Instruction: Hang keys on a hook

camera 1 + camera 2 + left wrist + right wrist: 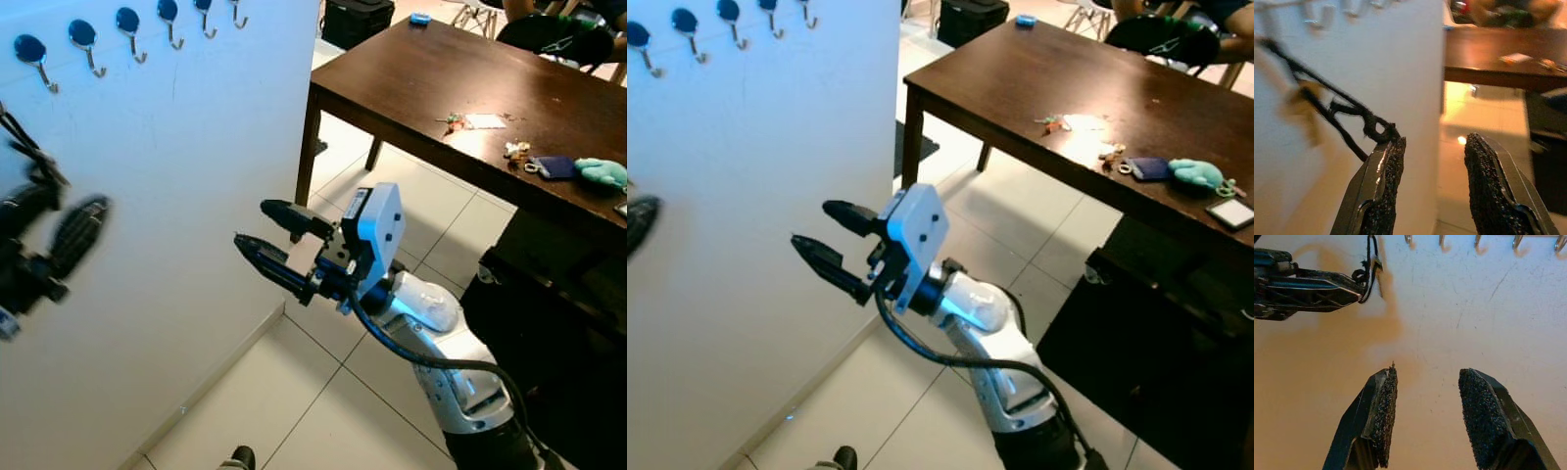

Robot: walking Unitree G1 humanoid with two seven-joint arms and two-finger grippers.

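Observation:
A row of blue-capped metal hooks runs along the top of a white wall panel. My left gripper is open close to the panel, at the far left of the left eye view and blurred. A black cord loops against one of its fingertips and runs up along the wall. A blurred yellowish shadow lies on the wall by the cord. My right gripper is open with nothing between its fingers, pointing at the panel below the hooks. In the right wrist view the cord hangs at the left gripper's tip.
A dark wooden table stands to the right with a bunch of keys, a blue pouch, a teal plush and a paper. A dark cabinet is below it. Pale tiled floor lies between.

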